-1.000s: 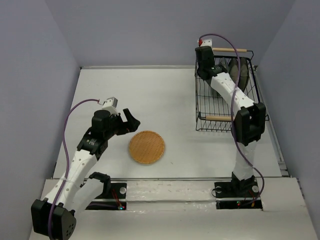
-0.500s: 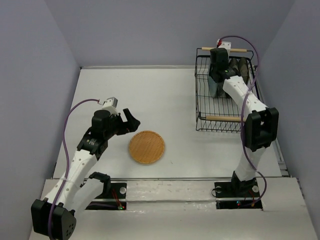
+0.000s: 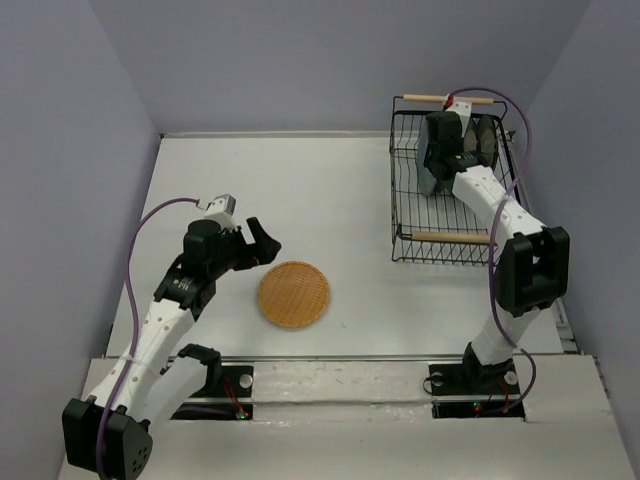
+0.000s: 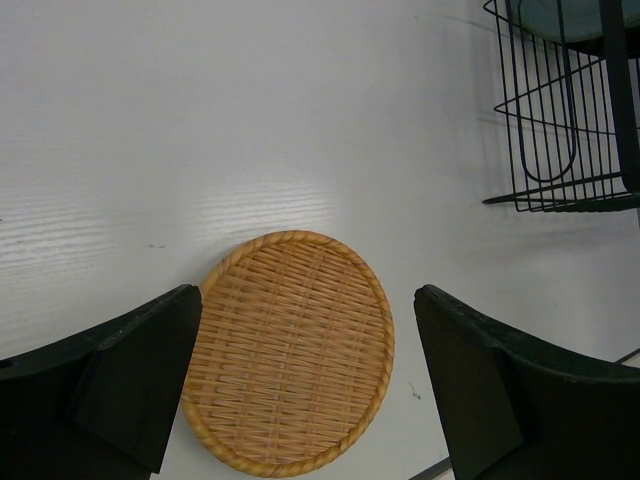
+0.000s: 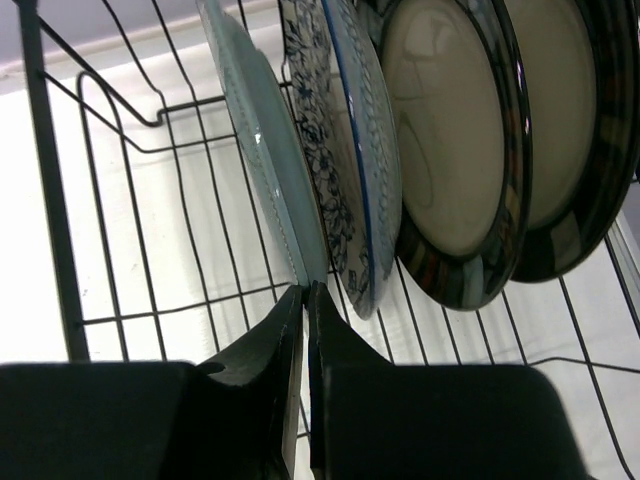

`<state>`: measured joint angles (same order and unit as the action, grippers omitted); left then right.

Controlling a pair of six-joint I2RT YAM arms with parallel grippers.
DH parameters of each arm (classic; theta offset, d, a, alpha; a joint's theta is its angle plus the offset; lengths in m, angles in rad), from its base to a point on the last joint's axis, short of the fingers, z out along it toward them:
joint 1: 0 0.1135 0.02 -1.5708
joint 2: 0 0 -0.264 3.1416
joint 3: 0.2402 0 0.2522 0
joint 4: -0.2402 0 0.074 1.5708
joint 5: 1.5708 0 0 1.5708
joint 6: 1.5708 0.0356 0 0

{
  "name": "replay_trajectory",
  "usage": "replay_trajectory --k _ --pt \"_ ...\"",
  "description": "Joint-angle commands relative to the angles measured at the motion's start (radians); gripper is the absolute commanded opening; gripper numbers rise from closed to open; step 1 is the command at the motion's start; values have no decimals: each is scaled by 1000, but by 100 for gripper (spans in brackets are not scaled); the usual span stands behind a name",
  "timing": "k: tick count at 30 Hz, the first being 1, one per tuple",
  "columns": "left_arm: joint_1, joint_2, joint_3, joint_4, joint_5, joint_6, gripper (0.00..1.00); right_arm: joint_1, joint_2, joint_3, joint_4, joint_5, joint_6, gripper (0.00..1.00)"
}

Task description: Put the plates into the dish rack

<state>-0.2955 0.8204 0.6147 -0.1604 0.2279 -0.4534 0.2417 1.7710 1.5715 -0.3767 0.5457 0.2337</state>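
Woven plate lies flat on the table at lower centre of the top view. The left gripper is spread wide just beside it, holding nothing. At upper right, the rack holds four plates on edge, side by side: teal plate, floral plate and two striped plates. The right gripper is closed on nothing at the teal plate's lower rim.
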Motion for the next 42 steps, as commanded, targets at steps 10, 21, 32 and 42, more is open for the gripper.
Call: replay_trajectory --k 10,21,32,42 --pt "-7 -10 -13 36 18 15 99 -8 -38 -39 16 66 109 7" --pt "-7 -17 -12 39 22 16 99 -8 83 110 53 31 -88 7" --pt "-7 -9 -10 38 18 16 99 -27 197 251 61 -9 -183 7" --pt "-5 -6 -10 35 13 16 99 -36 254 324 55 -128 -188 7"
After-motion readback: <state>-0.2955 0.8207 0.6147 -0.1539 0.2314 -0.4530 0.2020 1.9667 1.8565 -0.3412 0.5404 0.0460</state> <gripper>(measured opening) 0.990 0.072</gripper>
